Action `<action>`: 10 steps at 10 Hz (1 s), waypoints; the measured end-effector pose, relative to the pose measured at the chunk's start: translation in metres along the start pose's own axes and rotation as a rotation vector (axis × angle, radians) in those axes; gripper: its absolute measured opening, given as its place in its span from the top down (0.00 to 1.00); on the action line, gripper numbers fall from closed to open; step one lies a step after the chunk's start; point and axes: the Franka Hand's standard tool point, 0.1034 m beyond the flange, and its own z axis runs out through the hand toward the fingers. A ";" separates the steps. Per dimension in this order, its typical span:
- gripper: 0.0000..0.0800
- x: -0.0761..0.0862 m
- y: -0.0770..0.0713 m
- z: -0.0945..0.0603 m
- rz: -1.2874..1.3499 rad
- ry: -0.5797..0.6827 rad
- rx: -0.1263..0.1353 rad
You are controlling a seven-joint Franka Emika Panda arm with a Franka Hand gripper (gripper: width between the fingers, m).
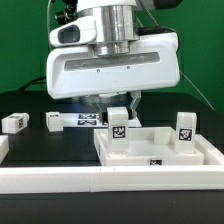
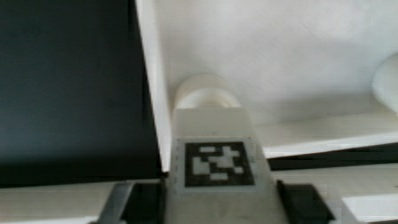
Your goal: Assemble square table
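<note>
Plainly, the pincer (image 2: 214, 198) is clamped on a white leg (image 2: 217, 150). The wrist view shows both fingers (image 2: 128, 205) tight against the leg's sides, its tag facing the camera and its rounded end reaching out over the square slab (image 2: 267, 50). Only the exterior view shows the rest: the leg stands upright directly under the pincer at a slab corner, and a second leg (image 1: 185, 127) stands apart from the pincer, toward the exterior view's right. A third leg (image 1: 13, 122) and fourth leg (image 1: 52, 120) lie beyond the pincer's other side on the black table (image 1: 40, 145).

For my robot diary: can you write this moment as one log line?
step: gripping leg | gripper: shut on leg | leg: upright on slab
</note>
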 end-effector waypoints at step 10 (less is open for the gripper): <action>0.64 0.001 -0.013 0.003 0.719 0.033 0.026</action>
